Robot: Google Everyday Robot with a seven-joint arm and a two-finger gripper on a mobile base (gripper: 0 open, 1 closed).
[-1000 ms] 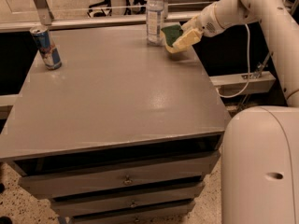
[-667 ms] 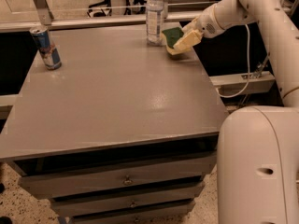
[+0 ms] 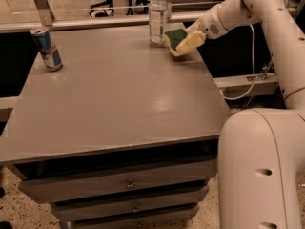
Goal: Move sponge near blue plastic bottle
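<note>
The sponge point(image 3: 174, 36) is at the far right corner of the desk point(image 3: 124, 94), tipped up so its dark green face shows, just right of the blue plastic bottle point(image 3: 157, 15) and very close to it; whether the two touch cannot be told. The gripper point(image 3: 185, 44) reaches in over the right edge near that corner, its pale fingers closed on the sponge's right side; its lower end sits at or just above the desktop. The bottle stands upright at the far edge, white cap on.

In the camera view the desk is a plain grey slab with a dull sheen; under its near edge are three drawer fronts point(image 3: 119, 187), each with a small knob. A metal rail point(image 3: 95, 23) runs behind the far edge; the floor point(image 3: 9, 209) is speckled; a white cable point(image 3: 248, 75) hangs to the right.

Counted: one sponge; one bottle; one drink can point(image 3: 46, 49), upright near the far left corner and well apart from the others; one arm point(image 3: 267, 13), white, rising from the robot's rounded body point(image 3: 262, 171) off the desk's near right corner.
</note>
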